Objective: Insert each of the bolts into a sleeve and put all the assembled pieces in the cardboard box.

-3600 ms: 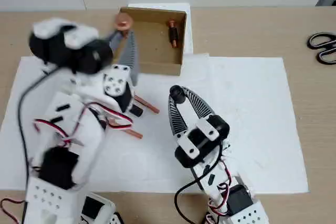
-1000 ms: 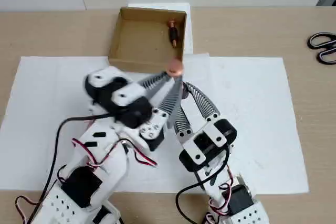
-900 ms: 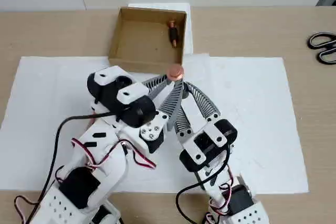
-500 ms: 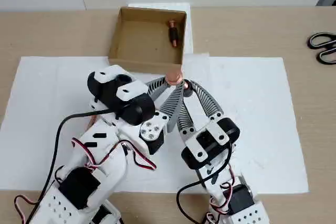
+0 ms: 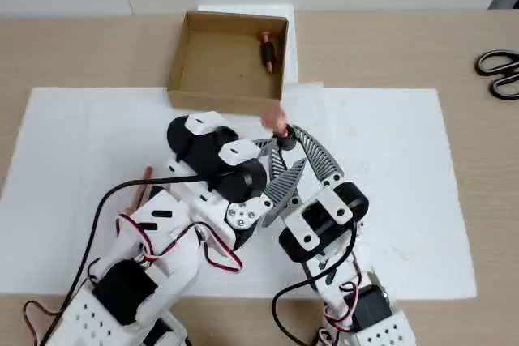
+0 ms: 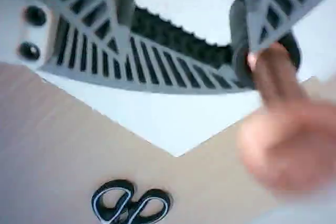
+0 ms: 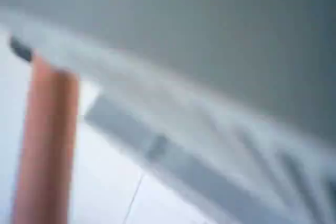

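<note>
Spare bolt [image 5: 145, 177]: is lying on the white paper [image 5: 389, 168], well out on the left claw's outer side, partly tucked under that arm.
Cardboard box [image 5: 223, 103]: is sitting just beyond both claw tips, already holding one assembled piece [image 5: 266, 50] against its right wall.
Left claw [image 5: 274, 137]: is open beside the copper bolt [image 5: 274, 121], head uppermost.
Bolt: is standing with its shaft in the sleeve.
Sleeve [image 5: 285, 143]: is being presented at the very tip of the right claw.
Right claw [image 5: 289, 145]: is squeezing nearly shut on the black sleeve, its tips crowding the left claw's.
Scissors [image 5: 498, 70]: are lying on the counter [image 5: 422, 46], far out on the right claw's outer side.
Risk: the two claws are working tip against tip, so a slightly tilted bolt is likely to jam in the sleeve. That could push the sleeve out of its grip, or make the fingers collide and drop both parts onto the paper.
</note>
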